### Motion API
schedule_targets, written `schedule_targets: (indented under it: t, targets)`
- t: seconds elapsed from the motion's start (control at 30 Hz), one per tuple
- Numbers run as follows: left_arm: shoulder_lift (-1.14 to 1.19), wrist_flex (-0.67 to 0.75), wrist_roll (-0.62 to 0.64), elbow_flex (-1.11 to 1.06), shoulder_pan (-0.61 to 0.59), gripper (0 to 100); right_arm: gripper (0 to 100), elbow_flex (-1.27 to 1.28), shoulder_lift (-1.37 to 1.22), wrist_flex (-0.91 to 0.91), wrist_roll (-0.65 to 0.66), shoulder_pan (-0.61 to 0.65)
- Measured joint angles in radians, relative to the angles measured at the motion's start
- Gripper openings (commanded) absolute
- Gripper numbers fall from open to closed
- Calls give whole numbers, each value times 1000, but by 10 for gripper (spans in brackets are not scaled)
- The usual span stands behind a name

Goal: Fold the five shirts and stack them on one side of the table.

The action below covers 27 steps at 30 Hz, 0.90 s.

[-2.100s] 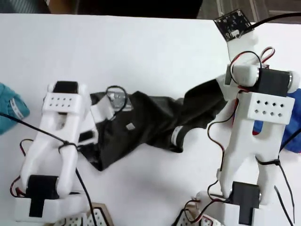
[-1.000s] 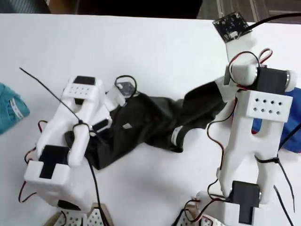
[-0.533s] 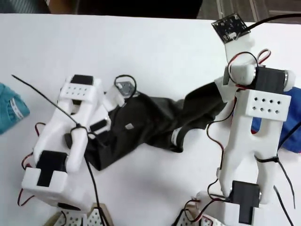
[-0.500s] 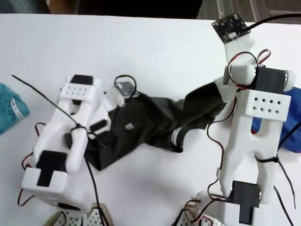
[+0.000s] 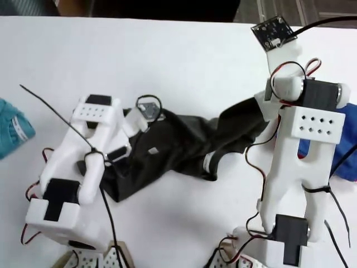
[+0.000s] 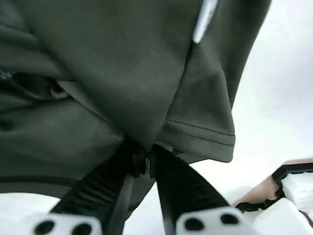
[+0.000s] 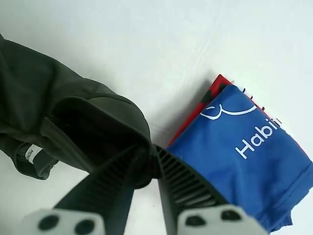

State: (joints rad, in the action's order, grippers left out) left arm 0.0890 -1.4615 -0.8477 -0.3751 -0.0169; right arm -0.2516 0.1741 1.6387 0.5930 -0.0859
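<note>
A dark olive shirt (image 5: pixel 178 145) lies crumpled across the middle of the white table (image 5: pixel 167 61). My left gripper (image 6: pixel 145 164) is shut on a fold of the shirt (image 6: pixel 112 73) at its left end, beneath the left arm (image 5: pixel 83 151). My right gripper (image 7: pixel 149 164) is shut on the shirt's (image 7: pixel 58 112) other end, under the right arm (image 5: pixel 301 145). A folded blue shirt (image 7: pixel 249 152) lies on a red one (image 7: pixel 208 105) beside the right gripper, seen at the table's right edge as the blue shirt (image 5: pixel 346 151).
A teal shirt (image 5: pixel 14 128) lies at the table's left edge. A small circuit board (image 5: pixel 273 30) on a white bracket sticks out beyond the right arm. Loose wires run along both arms.
The left arm swung over the shirt's left end and settled there, shifting slightly in the last half second. The right arm has kept still with its end of the shirt.
</note>
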Motion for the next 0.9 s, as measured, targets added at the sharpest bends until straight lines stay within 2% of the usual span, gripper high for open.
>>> schedule_targets:
  t: [0.2,0.43,0.63,0.9]
  targets:
    - [-6,-58,0,112,0,26,21,0,0,-52,-31,0]
    - [-6,-253,21,502,-8,26,21,-32,54,-170,-75,0]
    - [-6,-298,43,819,-84,25,21,-32,135,-368,-75,0]
    - [-6,-298,83,1117,-224,25,20,-32,104,-736,-75,0]
